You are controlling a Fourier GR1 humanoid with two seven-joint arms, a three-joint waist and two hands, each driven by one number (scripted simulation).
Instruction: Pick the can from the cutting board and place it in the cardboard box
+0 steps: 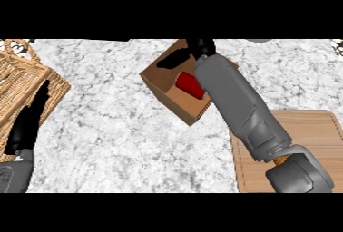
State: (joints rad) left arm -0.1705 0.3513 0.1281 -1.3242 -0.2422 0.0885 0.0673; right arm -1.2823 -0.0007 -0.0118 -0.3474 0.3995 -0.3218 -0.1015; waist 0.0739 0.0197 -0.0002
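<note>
I had the right forearm point(234, 104) stretched far out across the marble counter point(127, 131), reaching from the lower right corner up to the cardboard box point(175, 100). The right hand point(201, 46) sat at the far end of that arm, over the box's back edge; only a dark stub of it and one black finger over the inside of the box showed, so I could not tell how its fingers stood or whether they held anything. Just below and to the left of that hand, the red can point(189, 84) lay inside the box, on its floor, partly hidden by the forearm. The box itself stood tilted to my view, one corner pointing toward me.

The cutting board point(315, 149) lay back toward me from that hand, at the right side, under the elbow end of the same arm.

My left hand point(30, 120) showed at the left edge, well apart from the box, with fingers straight and pointing away from me, holding nothing. It lay over the near side of a wicker basket point(26, 77), which stood at the far left of the counter.
</note>
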